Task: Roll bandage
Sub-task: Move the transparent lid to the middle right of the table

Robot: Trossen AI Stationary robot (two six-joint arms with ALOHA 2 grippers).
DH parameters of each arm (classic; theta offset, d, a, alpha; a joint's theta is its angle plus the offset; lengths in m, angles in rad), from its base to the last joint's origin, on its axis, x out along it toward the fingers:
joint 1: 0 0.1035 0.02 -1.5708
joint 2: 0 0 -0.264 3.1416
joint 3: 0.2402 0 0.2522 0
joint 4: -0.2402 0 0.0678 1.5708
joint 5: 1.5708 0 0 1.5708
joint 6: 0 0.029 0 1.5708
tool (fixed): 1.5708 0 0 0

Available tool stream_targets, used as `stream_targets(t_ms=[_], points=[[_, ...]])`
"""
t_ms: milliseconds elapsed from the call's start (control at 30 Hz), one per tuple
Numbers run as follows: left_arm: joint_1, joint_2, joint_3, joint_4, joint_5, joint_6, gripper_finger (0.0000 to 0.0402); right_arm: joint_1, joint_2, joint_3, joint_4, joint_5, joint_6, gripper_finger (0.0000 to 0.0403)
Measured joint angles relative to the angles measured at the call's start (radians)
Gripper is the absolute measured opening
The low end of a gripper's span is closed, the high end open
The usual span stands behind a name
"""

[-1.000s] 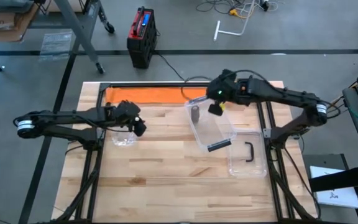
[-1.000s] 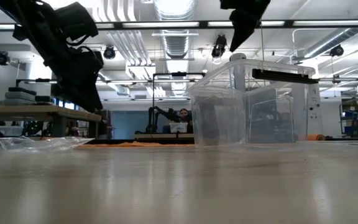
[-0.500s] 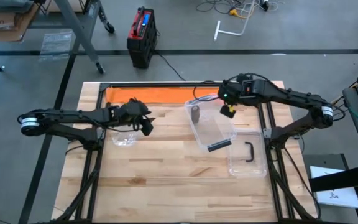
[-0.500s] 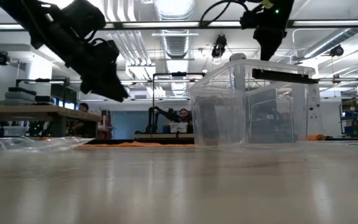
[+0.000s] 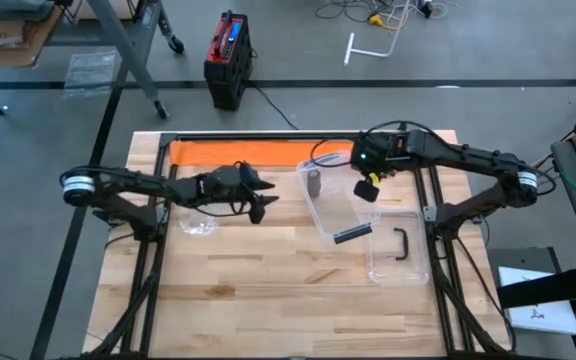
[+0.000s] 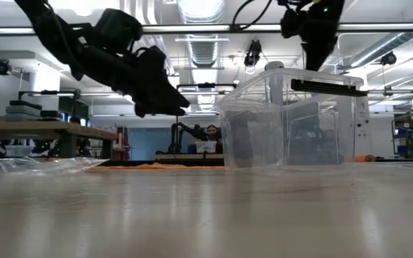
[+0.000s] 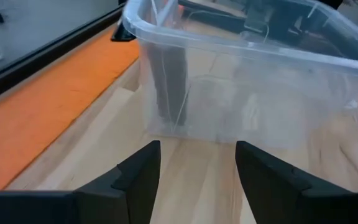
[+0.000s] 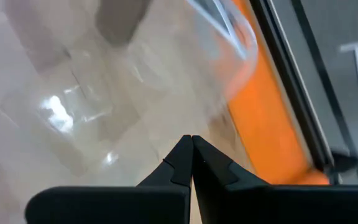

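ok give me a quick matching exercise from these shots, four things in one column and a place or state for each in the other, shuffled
Things:
1. left gripper
2. right gripper
3. orange mat
4. clear lid

Places or states:
A. lies flat beside the clear bin, on the right arm's side
B. fingers open, above bare wood
C. runs along the table's far edge
D. fingers shut, above the clear bin

Pairs: 1-B, 2-D, 3-C, 4-A

Overhead view slanting down, low view level across table, both wrist views close on clear bin
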Motion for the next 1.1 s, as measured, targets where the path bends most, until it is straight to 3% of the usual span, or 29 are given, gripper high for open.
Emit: stream_targets(t_ms=[167,300,400,500,733,933,1100], points=[[-0.002,0.100,0.053,0.030,0.010,0.043,0.0196,0.030,-0.042,-0.005,-0.123,0.010,0.128,0.0002],[-0.006,0.156,0.092,0.031,0.085,0.106,0.0184,0.080,-0.079,-0.028,-0.140,0.002,0.221,0.0002],[-0.009,0.162,0.097,0.022,0.155,0.151,0.0178,0.132,-0.096,-0.057,-0.142,-0.021,0.300,0.0002],[-0.009,0.139,0.081,0.026,0.157,0.171,0.0175,0.203,-0.112,-0.094,-0.161,-0.024,0.393,0.0002],[-0.011,0.116,0.042,0.027,0.144,0.161,0.0169,0.427,-0.129,-0.193,-0.175,-0.051,0.536,0.0002],[-0.040,0.116,0.037,0.028,0.138,0.067,0.0158,0.675,-0.133,-0.257,-0.166,-0.043,0.734,0.0002],[-0.109,0.116,0.026,0.022,0.073,0.059,0.0148,0.853,-0.133,-0.360,-0.035,0.004,0.872,0.0002]])
